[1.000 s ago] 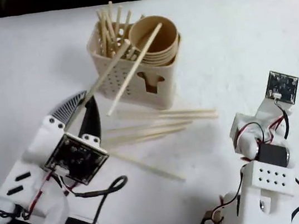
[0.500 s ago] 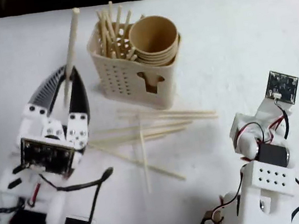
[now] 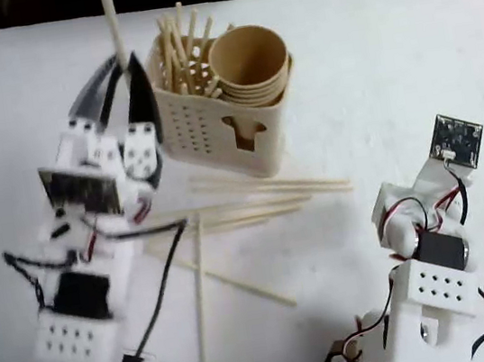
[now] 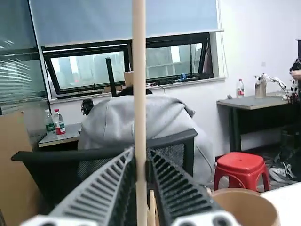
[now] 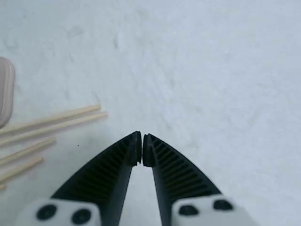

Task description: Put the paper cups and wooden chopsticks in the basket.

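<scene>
Chopstick mid-carry: left jaws were clamped on one pale wooden chopstick (image 3: 112,18), held upright w/ most of its length sticking up above them (image 4: 139,70). Over the last sec the left arm (image 3: 88,186) had swung from the near-left of the white surface (image 3: 404,47) to just beside the left wall of the cream perforated plastic basket (image 3: 217,135), tipping the stick from a slant to vertical. A second stick (image 3: 199,287), slanted against the basket a sec ago, had dropped flat & lay near the arm. Stacked tan paper cups (image 3: 250,52) sat inside the basket w/ a bunch of sticks. More loose chopsticks (image 3: 266,191) lay in front of it. Right jaws were closed on nothing, low over the surface near some stick ends. Judgement: held stick prob. only needs to clear the rim, then release. The dropped one + the rest mean more trips.
</scene>
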Motion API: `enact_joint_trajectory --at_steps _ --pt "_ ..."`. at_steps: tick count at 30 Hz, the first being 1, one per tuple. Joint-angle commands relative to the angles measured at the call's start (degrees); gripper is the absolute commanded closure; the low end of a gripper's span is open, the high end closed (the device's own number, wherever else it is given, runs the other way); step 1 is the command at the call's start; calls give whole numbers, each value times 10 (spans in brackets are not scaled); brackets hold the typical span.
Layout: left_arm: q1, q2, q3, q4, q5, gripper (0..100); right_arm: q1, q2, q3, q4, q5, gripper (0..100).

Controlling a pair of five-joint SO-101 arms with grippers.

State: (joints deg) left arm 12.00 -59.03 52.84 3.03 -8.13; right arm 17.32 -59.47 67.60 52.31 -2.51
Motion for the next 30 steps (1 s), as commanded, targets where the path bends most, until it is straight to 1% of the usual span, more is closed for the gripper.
enact_joint_trajectory --at_steps 1,6,9,14,19,21,24,27,30 --pt "-1 133 -104 -43 29 978 1 -7 -4 -7 4 981" --pt "-6 271 -209 -46 56 978 1 -7 -4 -7 4 981" --pt "-7 342 -260 -45 56 978 1 -7 -4 -7 5 981" --pt "-15 418 -297 -45 56 978 1 -7 -4 -7 6 981" --pt "-21 429 -296 -41 56 975 1 -7 -4 -7 7 981" --pt "-21 429 -295 -38 56 945 1 -7 -4 -7 7 981" --pt "-22 429 -301 -3 57 889 1 -7 -4 -7 7 981" --pt "-22 418 -303 17 65 884 1 -7 -4 -7 7 981" --pt "-28 383 -310 67 69 876 1 -7 -4 -7 7 981"
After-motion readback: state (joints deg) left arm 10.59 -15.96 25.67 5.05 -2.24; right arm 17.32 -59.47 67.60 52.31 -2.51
